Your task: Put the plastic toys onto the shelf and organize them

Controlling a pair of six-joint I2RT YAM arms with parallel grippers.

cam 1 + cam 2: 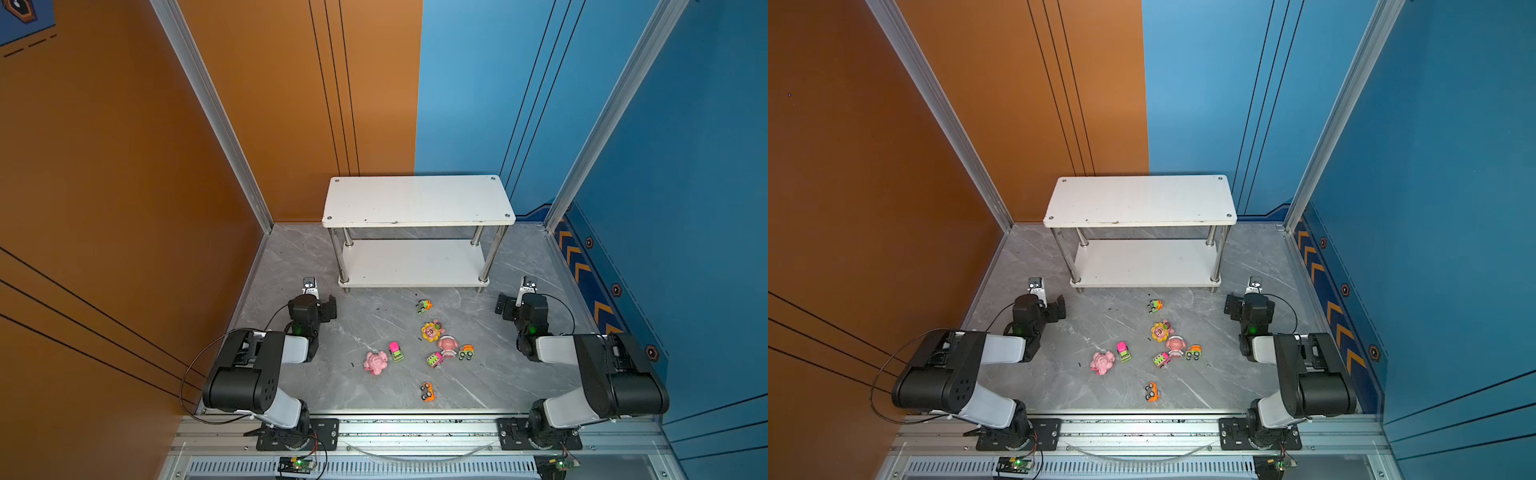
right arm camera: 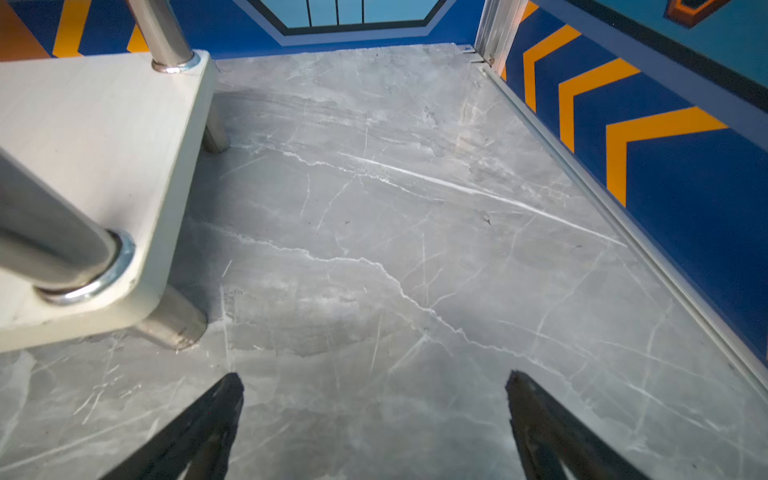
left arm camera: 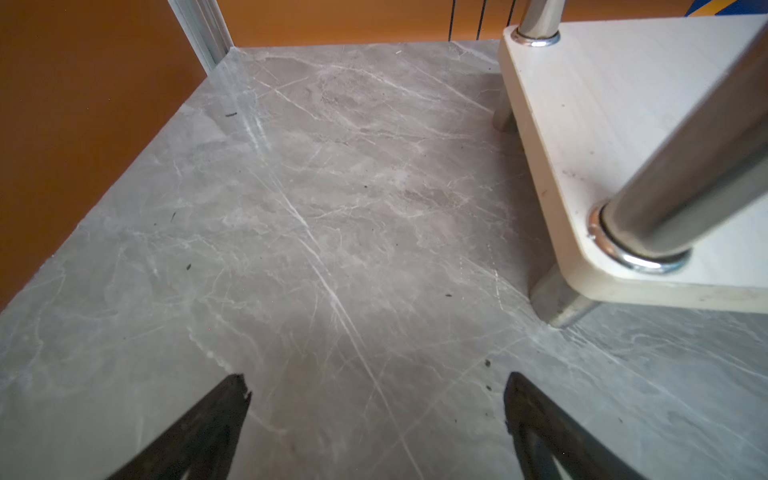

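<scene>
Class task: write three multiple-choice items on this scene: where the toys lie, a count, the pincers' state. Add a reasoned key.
1. Relative to the shelf, the plastic toys lie: A on its top board; B on its lower board; C on the tabletop before it.
2. The shelf's white boards: A one; B two; C three.
3. The left pincer and right pincer are: A open, empty; B shut on a toy; C gripping a post.
Key: C, both boards are bare; B, one board above another; A, jaws stand apart, only tabletop between.
</scene>
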